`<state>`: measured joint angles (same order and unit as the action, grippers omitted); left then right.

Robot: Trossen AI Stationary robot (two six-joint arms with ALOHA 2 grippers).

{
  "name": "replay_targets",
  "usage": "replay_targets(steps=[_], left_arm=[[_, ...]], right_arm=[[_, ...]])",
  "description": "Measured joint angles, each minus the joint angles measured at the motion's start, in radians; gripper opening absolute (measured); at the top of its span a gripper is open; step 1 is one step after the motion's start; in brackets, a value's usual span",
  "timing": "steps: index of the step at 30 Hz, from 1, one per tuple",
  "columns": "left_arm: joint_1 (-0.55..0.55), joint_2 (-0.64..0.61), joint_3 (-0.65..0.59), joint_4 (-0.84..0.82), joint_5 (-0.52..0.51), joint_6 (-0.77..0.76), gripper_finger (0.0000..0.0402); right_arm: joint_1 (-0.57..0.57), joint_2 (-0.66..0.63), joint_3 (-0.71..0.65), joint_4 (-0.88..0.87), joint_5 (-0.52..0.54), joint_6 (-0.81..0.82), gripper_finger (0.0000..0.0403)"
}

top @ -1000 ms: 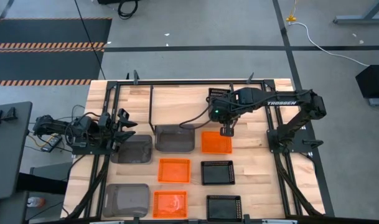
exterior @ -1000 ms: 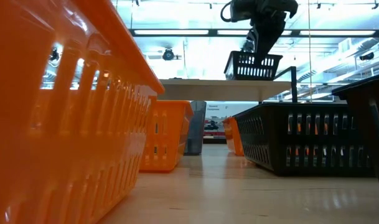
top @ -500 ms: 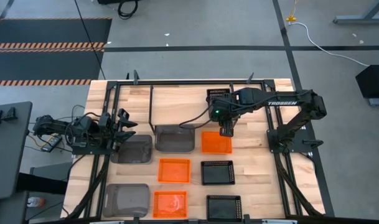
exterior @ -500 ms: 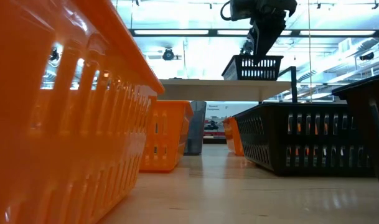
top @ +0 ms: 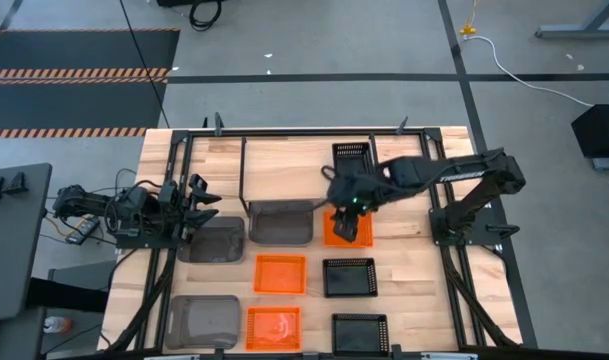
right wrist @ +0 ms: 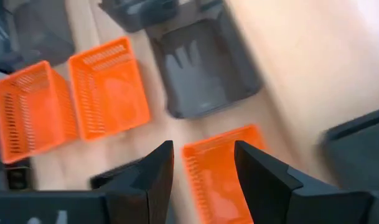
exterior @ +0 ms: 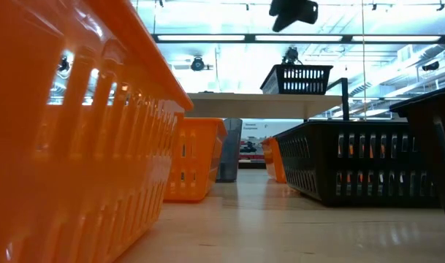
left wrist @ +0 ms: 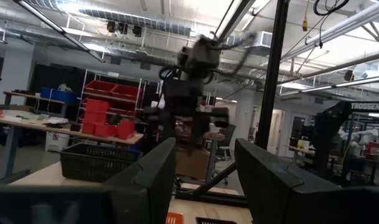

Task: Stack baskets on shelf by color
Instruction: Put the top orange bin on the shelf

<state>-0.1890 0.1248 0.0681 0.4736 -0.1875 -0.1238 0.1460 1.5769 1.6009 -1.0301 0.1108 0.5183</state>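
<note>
High view: one black mesh-sided plastic basket (top: 350,153) rests on the pale wooden board of the shelf (top: 284,160), at its right end; the right gripper (top: 349,212) hangs over an orange plastic basket (top: 346,229) on the wooden worktop (top: 404,290); the left gripper (top: 199,205) waits at the worktop's left edge, above a smoky grey translucent basket (top: 212,240).
Low view: the black basket (exterior: 296,78) sits alone on the shelf board (exterior: 259,105), the right gripper (exterior: 294,10) well above it.
Left wrist view: left fingers (left wrist: 157,180) spread, holding nothing.
Right wrist view: right fingers (right wrist: 153,174) spread and empty above the orange basket (right wrist: 219,168).
</note>
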Motion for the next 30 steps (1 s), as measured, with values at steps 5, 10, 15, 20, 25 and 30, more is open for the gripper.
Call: replay_targets(steps=[5, 10, 15, 20, 25, 30], left_arm=[[0.0, 0.0, 0.0, -0.005, 0.0, -0.002, 0.0172], [0.0, 0.0, 0.0, -0.008, 0.0, -0.003, 0.0172], [0.0, -0.001, 0.0, -0.008, 0.0, -0.003, 0.0172], [0.0, -0.001, 0.0, -0.008, 0.0, -0.003, 0.0172], [0.0, -0.001, 0.0, -0.008, 0.0, -0.004, 0.0172], [0.0, -0.001, 0.0, -0.008, 0.0, -0.004, 0.0172]], right_arm=[[0.04, 0.066, 0.0, 0.002, -0.002, 0.058, 0.0176], [0.043, 0.155, -0.001, -0.029, -0.001, 0.098, 0.0176], [0.043, 0.252, -0.001, -0.031, -0.001, 0.131, 0.0173], [0.026, 0.328, -0.001, -0.062, -0.002, 0.101, 0.0164], [0.005, 0.366, -0.002, -0.059, 0.0, 0.077, 0.0158], [-0.01, 0.37, -0.002, -0.036, 0.019, 0.046, 0.0156]])
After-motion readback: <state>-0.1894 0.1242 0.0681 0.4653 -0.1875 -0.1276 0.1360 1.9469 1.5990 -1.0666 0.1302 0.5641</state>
